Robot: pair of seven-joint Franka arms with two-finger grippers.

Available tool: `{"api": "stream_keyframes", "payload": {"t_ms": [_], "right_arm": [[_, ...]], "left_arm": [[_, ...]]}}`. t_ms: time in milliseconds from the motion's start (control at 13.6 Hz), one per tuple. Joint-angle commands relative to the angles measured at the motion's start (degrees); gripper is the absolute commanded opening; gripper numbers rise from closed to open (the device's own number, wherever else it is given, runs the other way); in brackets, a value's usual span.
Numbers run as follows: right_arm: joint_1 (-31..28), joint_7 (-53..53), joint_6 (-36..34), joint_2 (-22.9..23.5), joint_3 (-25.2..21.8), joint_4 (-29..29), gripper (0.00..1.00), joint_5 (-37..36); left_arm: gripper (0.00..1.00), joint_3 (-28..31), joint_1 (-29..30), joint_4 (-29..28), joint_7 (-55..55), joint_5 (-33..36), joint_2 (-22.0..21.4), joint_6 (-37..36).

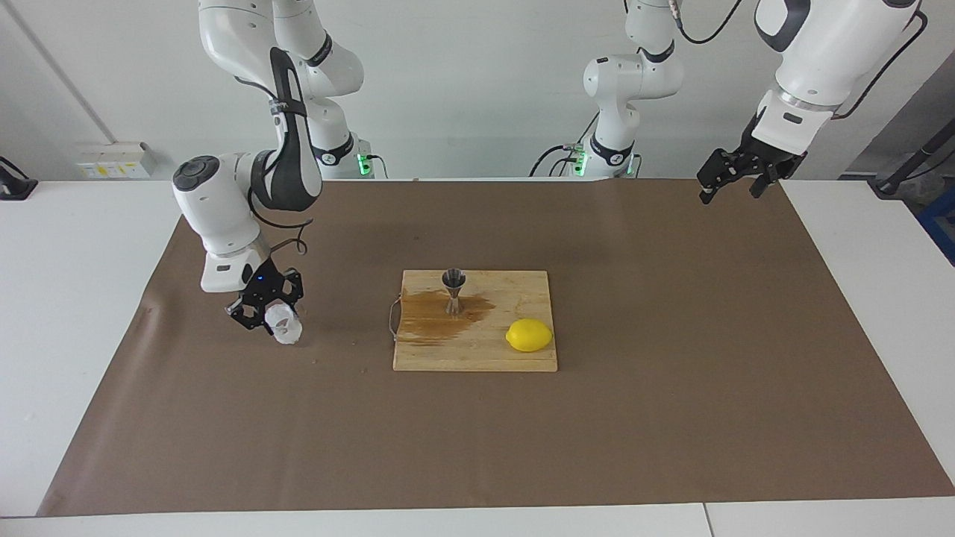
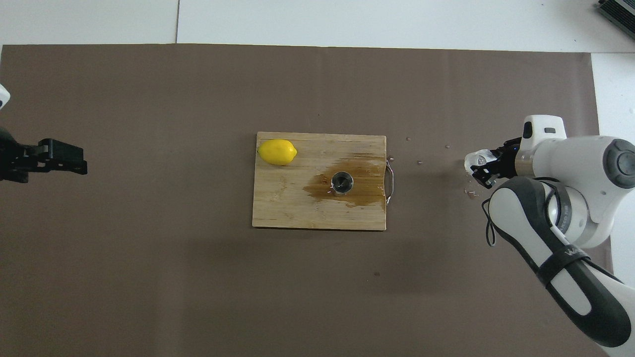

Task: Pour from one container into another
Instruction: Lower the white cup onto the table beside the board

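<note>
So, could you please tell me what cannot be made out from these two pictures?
- Whether the cup in the right gripper rests on the paper or hangs just above it: neither view settles it.
- What remains in the cup: too small in both views.
- How full the jigger is: overhead shows only a dark mouth.
- Left gripper: the overhead view's edge cuts off its arm.
</note>
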Motion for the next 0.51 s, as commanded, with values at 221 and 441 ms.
{"api": "stream_keyframes", "payload": {"t_ms": [221,441], "right_arm": [[-0.3,-1.3,0.4,-1.7,-0.2,-3.2,0.00,1.9],[0.0,-0.7,-1.5,-1.4,-0.3,-3.1,0.00,1.6]], "left_arm": [[1.00,-0.3,0.7,-0.6,-0.1,-0.5,-0.4,0.1],[1.00,-0.3,0.7,-0.6,-0.1,-0.5,-0.4,0.1]]}}
